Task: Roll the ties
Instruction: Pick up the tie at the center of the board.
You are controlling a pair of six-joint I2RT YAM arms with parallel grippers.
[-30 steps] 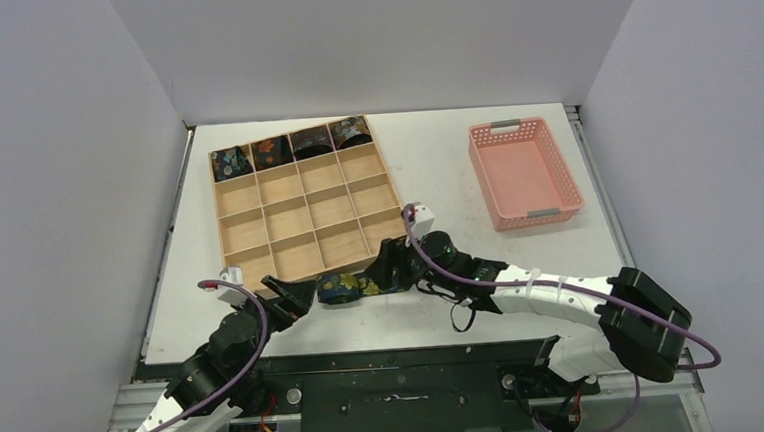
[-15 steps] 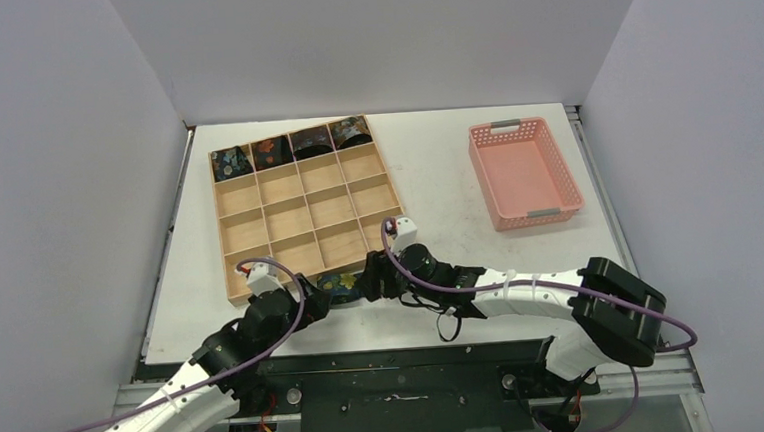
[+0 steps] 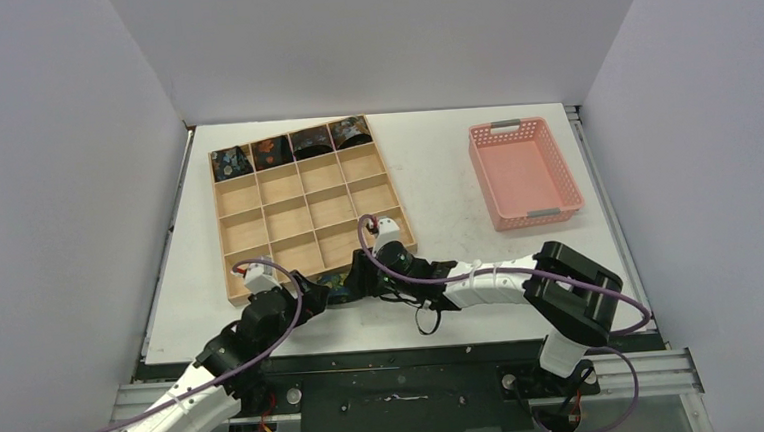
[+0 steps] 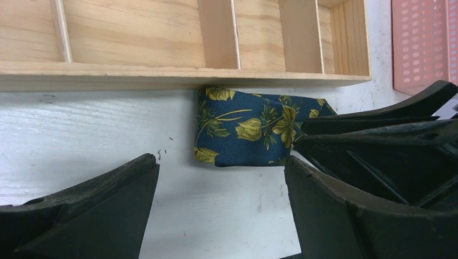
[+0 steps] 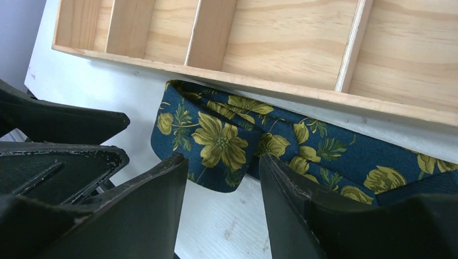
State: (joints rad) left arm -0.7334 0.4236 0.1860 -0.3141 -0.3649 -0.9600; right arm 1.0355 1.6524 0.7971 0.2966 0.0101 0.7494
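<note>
Left jaws point(image 4: 221, 174) stand spread wide and hold nothing; bare desk point(image 3: 435, 173) shows between the two fingers. They are aimed at the blunt folded end of the loose tie point(image 4: 248, 127), which lies just ahead of them and apart from both fingers. This tie, dark blue with yellow flowers, rests flat on the desk, pressed along the near wall of the wooden tray point(image 4: 162, 81). Its long axis runs left to right, parallel to that wall, with the fold towards the left arm and the rest of the strip passing under the right arm. Four ties, already coiled point(image 3: 272, 151), sit in the tray's far row, one per compartment; the other compartments hold nothing. Right jaws point(image 5: 222, 162) are partly spread and straddle the folded end from the near side, flowered cloth showing in the gap. The fingers overlap the cloth's edge, but no pinch is visible and firm contact cannot be confirmed. In judgement, the right arm is the nearer and better placed to take the fold. A roll would have to run along the strip's length, rightward from the fold. Far right, a pink basket point(image 3: 484, 175) stands well apart from the work.
</note>
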